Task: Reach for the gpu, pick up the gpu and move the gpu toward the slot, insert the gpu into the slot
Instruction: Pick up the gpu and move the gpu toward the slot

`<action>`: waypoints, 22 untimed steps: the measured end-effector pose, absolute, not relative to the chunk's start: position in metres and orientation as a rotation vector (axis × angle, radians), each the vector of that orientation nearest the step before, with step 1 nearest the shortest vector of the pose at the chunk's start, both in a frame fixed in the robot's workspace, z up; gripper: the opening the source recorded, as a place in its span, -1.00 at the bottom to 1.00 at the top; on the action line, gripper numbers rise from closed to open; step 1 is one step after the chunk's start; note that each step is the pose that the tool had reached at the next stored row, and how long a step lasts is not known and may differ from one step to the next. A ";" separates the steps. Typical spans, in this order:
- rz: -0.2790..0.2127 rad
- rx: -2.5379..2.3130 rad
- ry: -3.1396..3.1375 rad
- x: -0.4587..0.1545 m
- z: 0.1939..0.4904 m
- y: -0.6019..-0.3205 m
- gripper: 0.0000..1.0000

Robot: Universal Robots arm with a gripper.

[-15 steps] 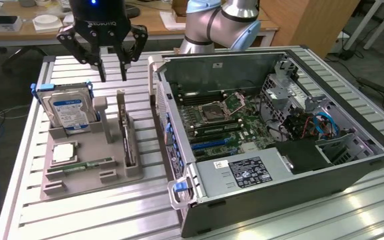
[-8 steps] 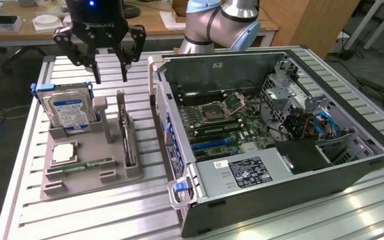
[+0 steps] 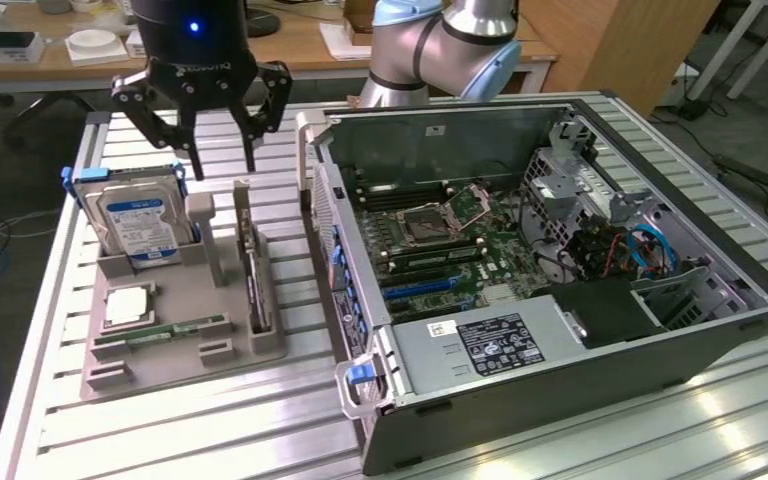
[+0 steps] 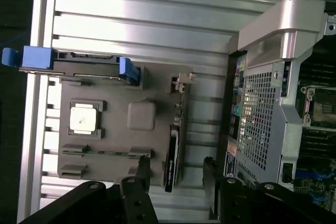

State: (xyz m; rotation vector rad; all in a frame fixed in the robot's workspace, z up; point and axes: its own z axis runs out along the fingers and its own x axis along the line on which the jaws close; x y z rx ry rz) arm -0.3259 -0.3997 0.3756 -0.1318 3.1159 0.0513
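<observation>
**GPU [image 3: 256, 285] – racked, not yet grasped**

Stands edge-on in grey holder [image 3: 171, 350] on counter [image 3: 157, 430], beside open case [image 3: 544, 330]. Hand [image 3: 221, 160] released, empty, hovers directly above. Wrist view: the card's long axis runs between the two fingers [image 4: 142, 174], across their closing line.

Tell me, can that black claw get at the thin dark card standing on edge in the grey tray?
Probably yes. The black gripper hangs open above the thin dark card, whose top edge is uncovered in the grey tray. The silver drive with the blue label stands apart, to the side.
</observation>
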 end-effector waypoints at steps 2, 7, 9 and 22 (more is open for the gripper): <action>0.051 -0.140 3.116 -0.326 0.372 -0.400 0.06; 0.051 -0.122 3.116 -0.326 0.365 -0.402 0.06; 0.051 -0.120 3.116 -0.326 0.362 -0.404 0.06; 0.050 -0.056 3.116 -0.326 0.342 -0.407 0.06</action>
